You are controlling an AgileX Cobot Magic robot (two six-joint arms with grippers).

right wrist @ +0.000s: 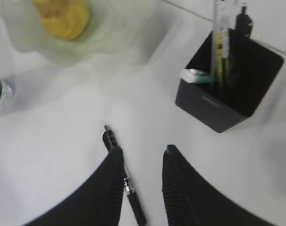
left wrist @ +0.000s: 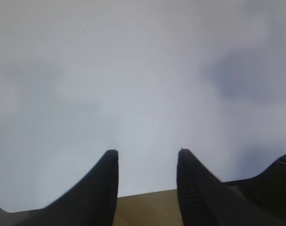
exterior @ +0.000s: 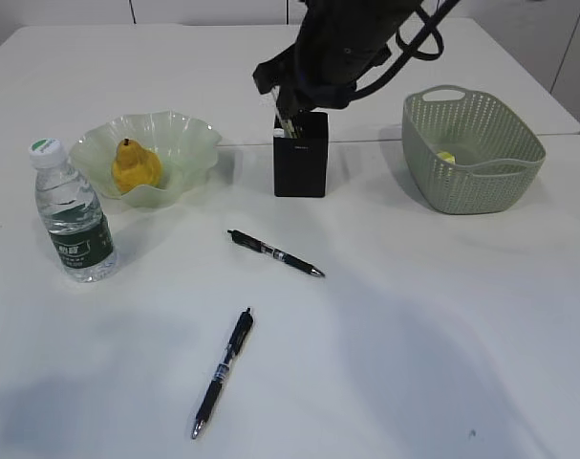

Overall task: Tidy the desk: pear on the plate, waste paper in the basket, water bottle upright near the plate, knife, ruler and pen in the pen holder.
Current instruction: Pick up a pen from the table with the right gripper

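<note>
Desk: basket exterior only.

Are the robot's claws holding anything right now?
No. The right claw is open above a pen, and the left claw is open over the bare desk.

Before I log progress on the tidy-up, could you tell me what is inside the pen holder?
The pen holder holds a clear ruler, a dark pen and something yellowish with a white-green end. Their lower parts are hidden by its black walls.
</note>
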